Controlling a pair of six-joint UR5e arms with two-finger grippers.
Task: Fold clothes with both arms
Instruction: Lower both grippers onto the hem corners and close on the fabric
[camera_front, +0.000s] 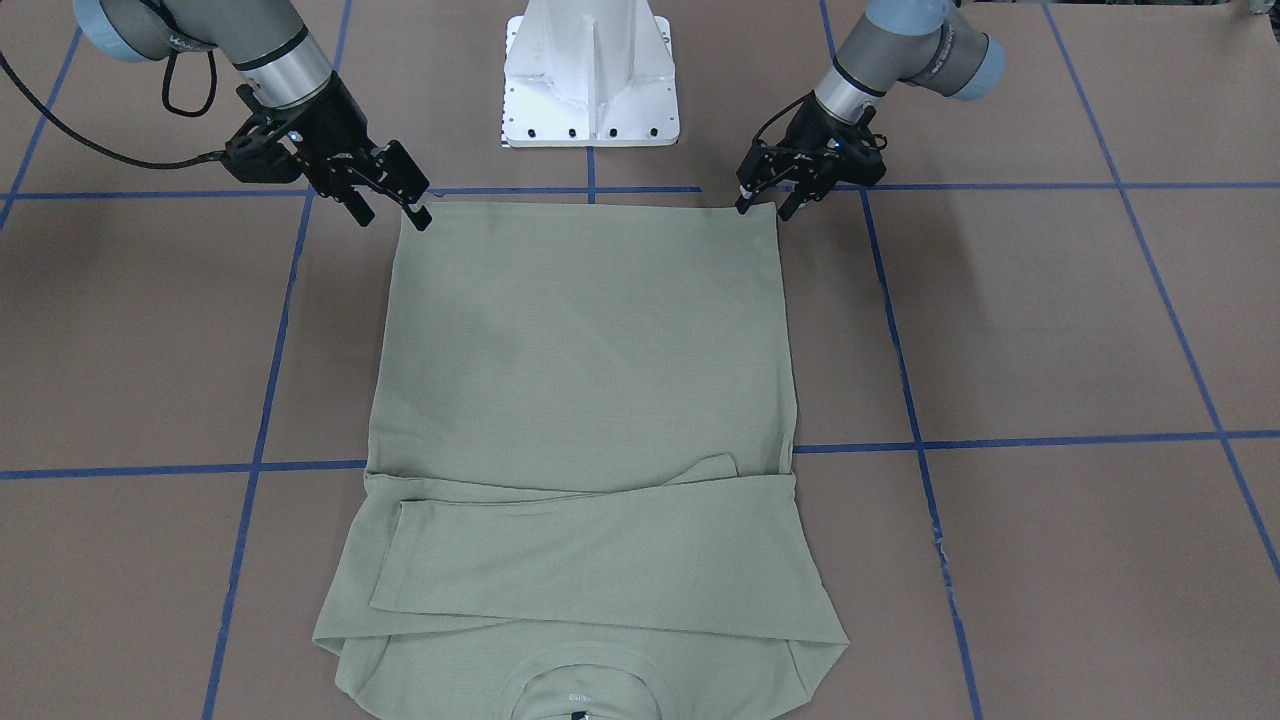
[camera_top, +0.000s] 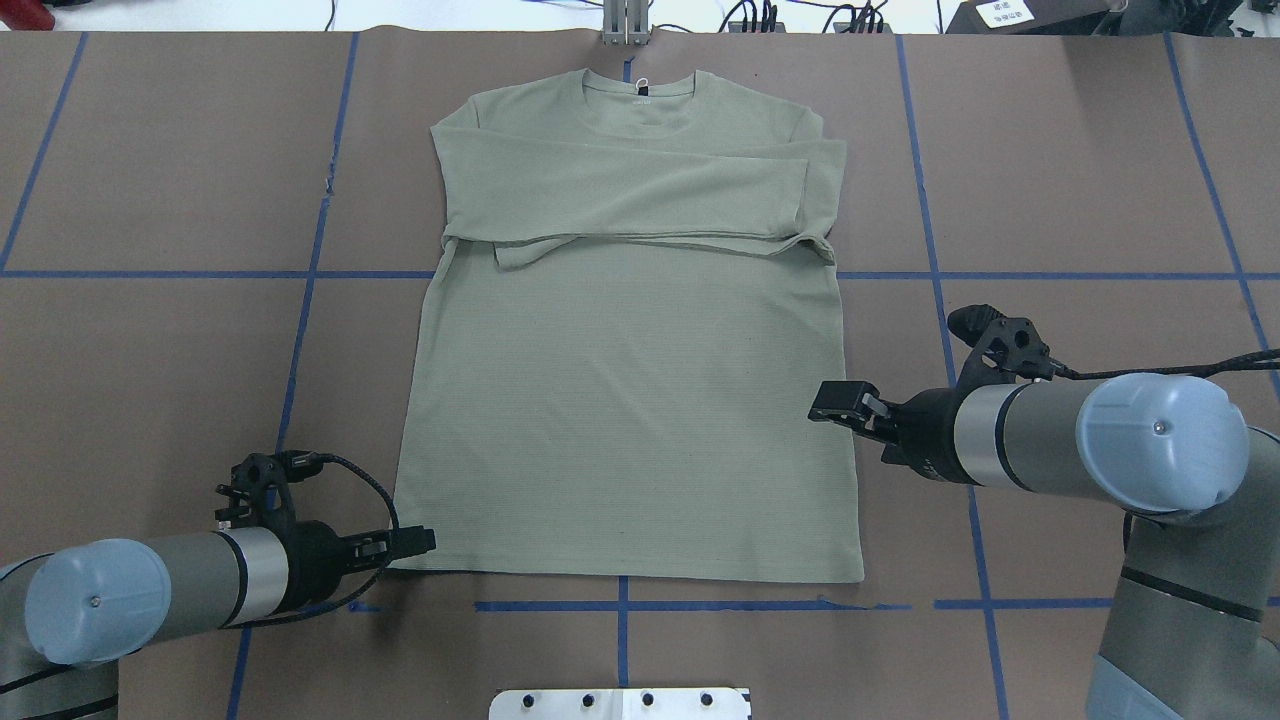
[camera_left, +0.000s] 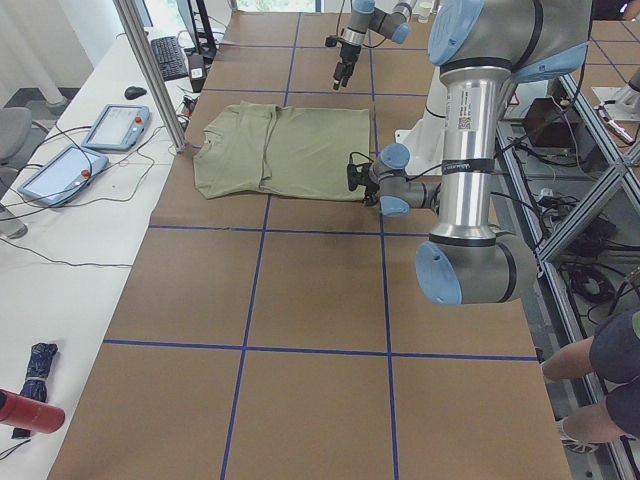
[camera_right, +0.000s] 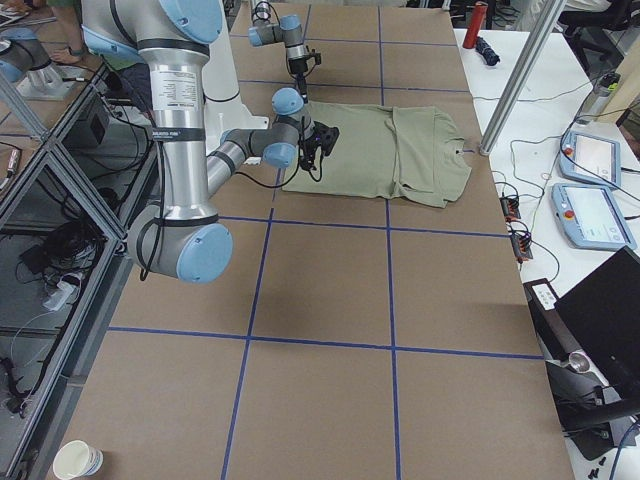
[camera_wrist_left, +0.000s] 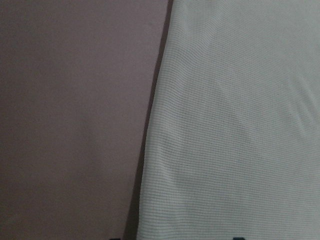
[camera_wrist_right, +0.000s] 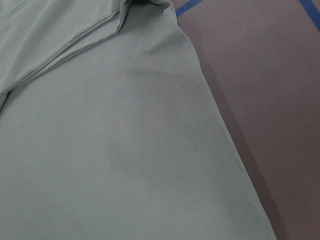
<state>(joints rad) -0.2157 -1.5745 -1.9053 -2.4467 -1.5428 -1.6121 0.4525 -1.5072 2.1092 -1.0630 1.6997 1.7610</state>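
Observation:
The clothes are one pale sage-green shirt (camera_top: 620, 400) lying flat on the brown table, both sleeves (camera_top: 620, 195) folded across the chest and the neck at the far edge. My left gripper (camera_top: 425, 541) is low at the hem's left corner. It is open, and in the front-facing view the fingers of the left gripper (camera_front: 763, 207) straddle that corner. My right gripper (camera_front: 392, 213) is open too, over the shirt's right side edge. It seems to hover above the cloth, and overhead the right gripper (camera_top: 835, 400) shows beside the shirt's right edge. Both wrist views show only flat shirt fabric (camera_wrist_left: 235, 125) (camera_wrist_right: 100, 150) and table.
The white pedestal base (camera_front: 590, 90) stands just behind the hem. Blue tape lines (camera_top: 300, 330) grid the brown table cover. Pendant tablets (camera_left: 85, 150) and cables lie on a side table past the neck end. A paper cup (camera_right: 78, 460) sits at one table end.

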